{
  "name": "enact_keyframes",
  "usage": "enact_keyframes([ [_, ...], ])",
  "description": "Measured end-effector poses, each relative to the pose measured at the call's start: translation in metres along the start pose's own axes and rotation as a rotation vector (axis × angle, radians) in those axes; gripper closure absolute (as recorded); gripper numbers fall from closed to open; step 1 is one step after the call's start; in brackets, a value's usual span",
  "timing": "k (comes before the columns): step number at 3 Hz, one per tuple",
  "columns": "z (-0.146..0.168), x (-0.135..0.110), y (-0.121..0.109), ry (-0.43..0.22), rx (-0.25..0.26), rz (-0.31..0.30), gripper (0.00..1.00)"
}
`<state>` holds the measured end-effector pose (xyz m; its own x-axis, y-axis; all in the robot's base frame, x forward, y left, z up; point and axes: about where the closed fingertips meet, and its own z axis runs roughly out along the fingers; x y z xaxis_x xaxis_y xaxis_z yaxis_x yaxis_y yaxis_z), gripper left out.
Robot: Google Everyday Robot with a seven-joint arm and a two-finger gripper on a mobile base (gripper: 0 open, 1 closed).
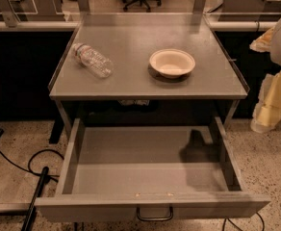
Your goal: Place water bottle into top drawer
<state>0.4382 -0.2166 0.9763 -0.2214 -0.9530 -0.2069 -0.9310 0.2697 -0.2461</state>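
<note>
The water bottle (92,60) is a clear ribbed plastic bottle lying on its side on the left part of the grey tabletop (131,81), its cap toward the back left. The top drawer (150,177) is pulled out below the tabletop; its flat grey bottom is bare, and a dark loop handle (154,214) hangs on its front. My gripper (269,105) hangs at the right edge of the view, beside the table's right side and above the floor. It is well apart from the bottle and holds nothing that I can see.
A white bowl (172,63) stands on the tabletop to the right of the bottle. Black cables (34,165) and a dark bar lie on the speckled floor to the left of the drawer. A rail and office chairs are behind the table.
</note>
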Motion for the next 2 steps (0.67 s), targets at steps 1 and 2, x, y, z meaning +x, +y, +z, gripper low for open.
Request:
enact_keyframes([
  [1, 0.0000, 0.0000, 0.0000, 0.000, 0.000, 0.000, 0.00],
  [2, 0.0056, -0.0082, -0.0049, 0.006, 0.006, 0.040, 0.00],
])
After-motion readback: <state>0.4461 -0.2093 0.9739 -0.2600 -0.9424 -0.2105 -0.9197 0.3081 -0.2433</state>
